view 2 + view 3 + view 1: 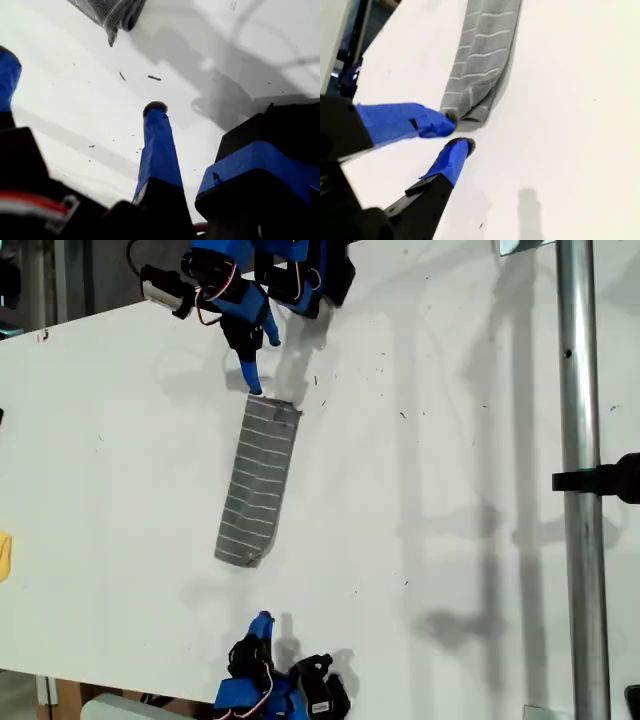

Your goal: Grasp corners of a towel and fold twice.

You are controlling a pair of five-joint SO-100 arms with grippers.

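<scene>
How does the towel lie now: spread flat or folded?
Folded. The towel is a narrow grey strip on the table, and the second wrist view shows doubled layers at its end. The number of folds cannot be told.

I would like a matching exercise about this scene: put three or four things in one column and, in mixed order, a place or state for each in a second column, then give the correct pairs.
Things:
1. towel
2. my first gripper
3. my second gripper
4. metal pole

Places or states:
A. nearly closed, apart from the towel, at the exterior view's bottom edge
B. runs top to bottom along the exterior view's right
C. folded into a narrow strip, lying flat on the white table
D. open, tips right at one end of the towel

Pairs: 1-C, 2-D, 3-A, 4-B
</scene>
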